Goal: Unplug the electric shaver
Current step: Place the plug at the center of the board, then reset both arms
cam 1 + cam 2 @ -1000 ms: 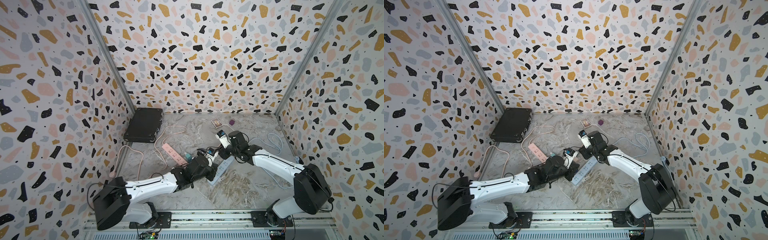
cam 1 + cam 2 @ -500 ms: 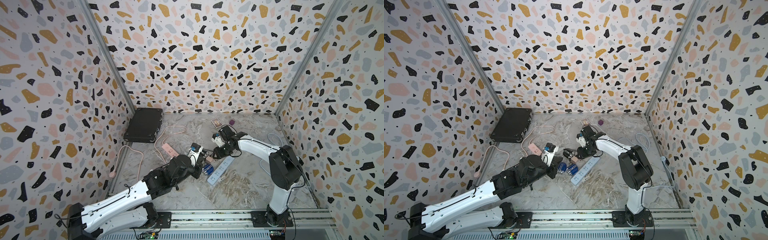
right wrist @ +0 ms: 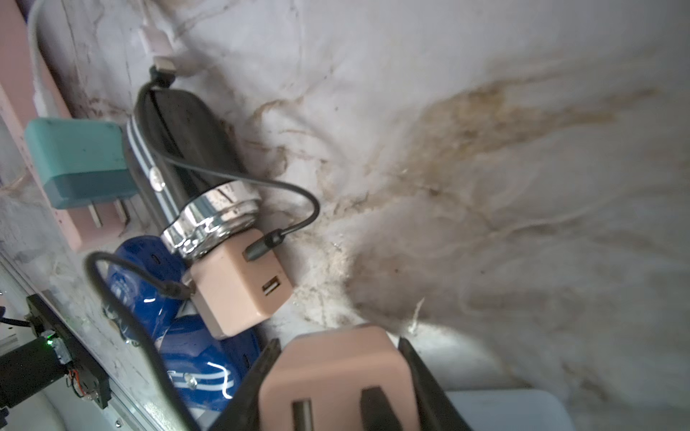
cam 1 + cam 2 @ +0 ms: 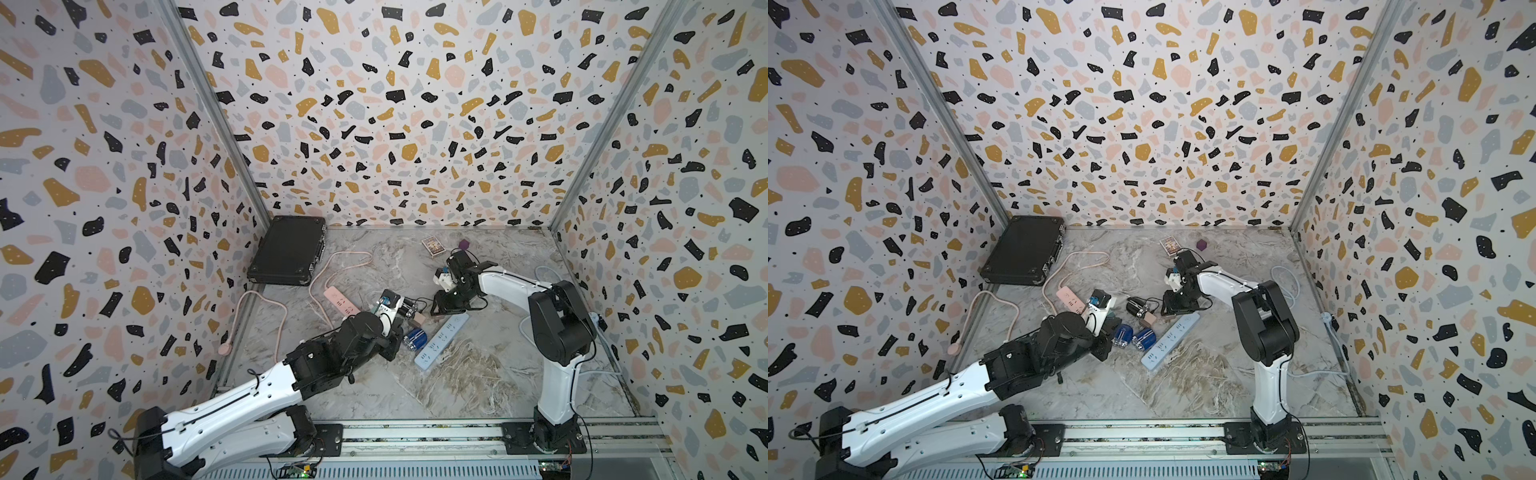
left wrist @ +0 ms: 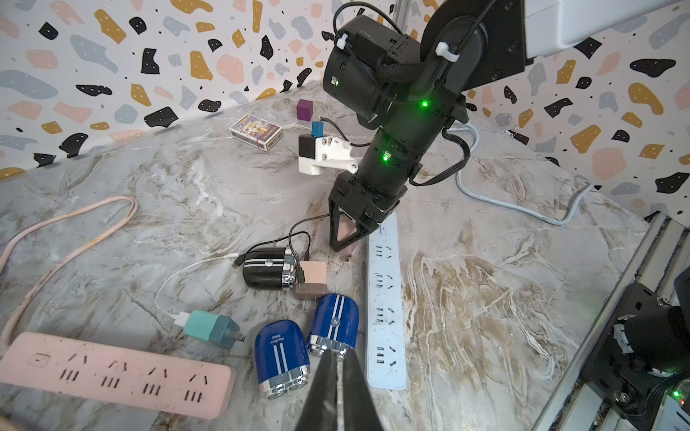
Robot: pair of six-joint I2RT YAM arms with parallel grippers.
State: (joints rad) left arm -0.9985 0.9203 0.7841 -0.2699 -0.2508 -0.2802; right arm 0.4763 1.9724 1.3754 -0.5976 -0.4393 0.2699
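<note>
The marbled surface [image 4: 478,386] was spanned by two arms. The left arm [image 4: 232,411] was stretched low from its base at the near left corner, slanted toward the middle, with the wrist raised. The right arm [image 4: 557,328] was stood upright from its base at the near right and folded at the elbow. Its forearm was carried across toward the middle and its wrist bent downward.

The left pincer [image 5: 336,359] was seen clenched with nothing between its fingers, close to a blue shaver [image 5: 334,328]. The right pincer [image 5: 344,246] was clamped on a pink adapter [image 3: 336,362] with its prongs bared, just beside the far end of the pale power strip [image 5: 386,309].

One black case [image 4: 286,249] was laid in the far left corner. Two power strips were counted, the pale one and a pink power strip [image 5: 112,373].

Three shavers were counted. A second blue shaver [image 5: 282,358] was laid beside the first. One black shaver [image 5: 265,271] was laid on its side between the two strips, with a thin black cable [image 3: 224,175] looped over it.

Three adapters were counted. Besides the held one, a second pink adapter [image 5: 313,278] was found touching the black shaver's chrome head, and a teal adapter [image 5: 209,328] lay near the pink strip.

One card box [image 5: 255,131] and one purple cube [image 5: 304,109] were left near the back wall.
</note>
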